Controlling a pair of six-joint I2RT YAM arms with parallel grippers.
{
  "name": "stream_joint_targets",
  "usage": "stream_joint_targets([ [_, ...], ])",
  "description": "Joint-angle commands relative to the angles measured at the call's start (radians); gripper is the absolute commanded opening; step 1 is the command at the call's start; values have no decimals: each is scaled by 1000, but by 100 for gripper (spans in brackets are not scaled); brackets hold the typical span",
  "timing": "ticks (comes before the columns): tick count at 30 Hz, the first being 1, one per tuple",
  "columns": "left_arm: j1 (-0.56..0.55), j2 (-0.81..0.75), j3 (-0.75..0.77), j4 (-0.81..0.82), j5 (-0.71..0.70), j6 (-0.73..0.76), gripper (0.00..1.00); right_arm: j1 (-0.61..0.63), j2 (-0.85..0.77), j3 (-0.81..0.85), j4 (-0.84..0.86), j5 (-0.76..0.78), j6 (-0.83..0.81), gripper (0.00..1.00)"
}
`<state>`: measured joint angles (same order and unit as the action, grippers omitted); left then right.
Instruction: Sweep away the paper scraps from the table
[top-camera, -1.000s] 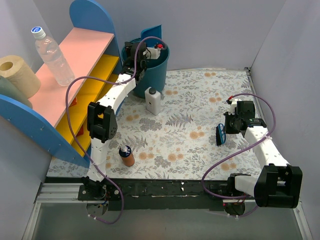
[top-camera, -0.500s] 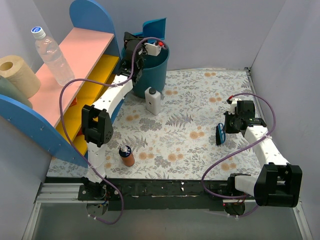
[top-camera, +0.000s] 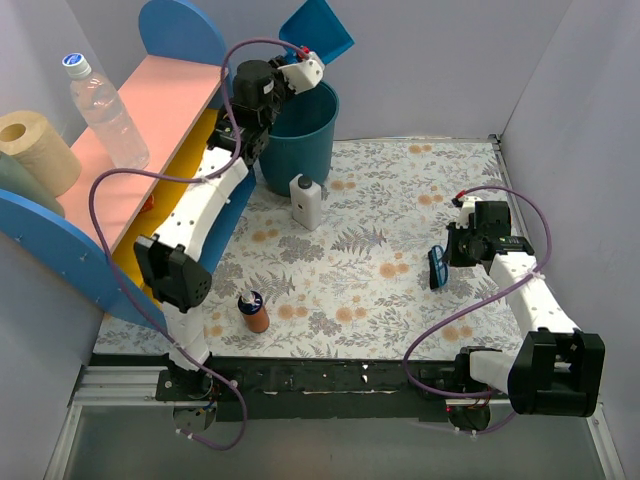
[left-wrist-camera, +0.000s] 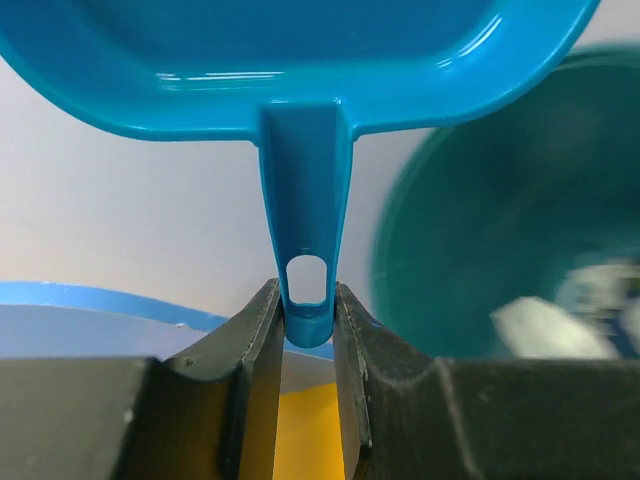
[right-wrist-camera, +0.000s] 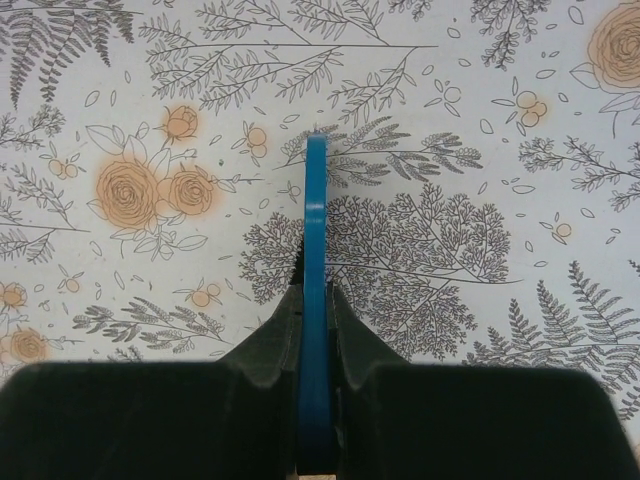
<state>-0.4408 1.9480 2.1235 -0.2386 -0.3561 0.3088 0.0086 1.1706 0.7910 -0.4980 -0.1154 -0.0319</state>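
Left gripper (left-wrist-camera: 305, 318) clamps the dustpan (left-wrist-camera: 300, 60) handle, pan held high near the bin (top-camera: 300, 145) — right gripper (right-wrist-camera: 315, 300) pinches the brush (right-wrist-camera: 316, 200) over the surface (right-wrist-camera: 480, 100).

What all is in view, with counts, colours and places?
dustpan: one, blue, raised over the bin
bin: one, dark blue, table's far left
paper scraps: count unclear, whitish blur, inside bin
hand brush: one, blue, table's right
white bottle: one, before bin
small bottle: one, orange, near left
water bottle: one, clear, shelf top
paper roll: one, beige, shelf top
shelf unit: one, pink-yellow-blue, left
table: one, floral cover
left tool: black, shut on dustpan handle
right tool: black, shut on hand brush
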Motion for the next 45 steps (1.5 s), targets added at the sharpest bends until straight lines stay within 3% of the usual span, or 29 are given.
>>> stream_joint_targets([
  [1, -48, -234, -78, -326, 405, -303, 0, 2, -12, 45, -50, -70, -16, 1],
  [3, -74, -300, -140, -420, 558, -338, 0, 1, -8, 63, -59, -92, -31, 1],
  [7, -160, -308, -191, -649, 695, -321, 0, 2, 12, 132, -60, -89, -51, 1],
  [11, -194, -287, -266, -833, 787, -327, 0, 1, 44, 210, -48, -58, -89, 1],
  [14, -236, -278, -380, -893, 766, -313, 0, 1, 64, 246, -33, -5, -157, 1],
  [19, -279, -276, -575, -869, 685, -277, 0, 2, 92, 301, -7, 104, -343, 1],
  [22, -291, -281, -686, -797, 651, -274, 0, 36, 107, 274, 44, 253, -469, 1],
  [26, -312, -244, -784, -688, 638, -301, 0, 148, 123, 154, 228, 453, -774, 1],
  [29, -322, -189, -806, -654, 622, -353, 0, 194, 141, 108, 335, 517, -861, 1],
  [38, -322, -126, -904, -568, 556, -390, 0, 273, 158, 44, 291, 497, -878, 1],
  [45, -322, -129, -921, -556, 554, -415, 5, 314, 118, -16, 145, 387, -769, 1],
])
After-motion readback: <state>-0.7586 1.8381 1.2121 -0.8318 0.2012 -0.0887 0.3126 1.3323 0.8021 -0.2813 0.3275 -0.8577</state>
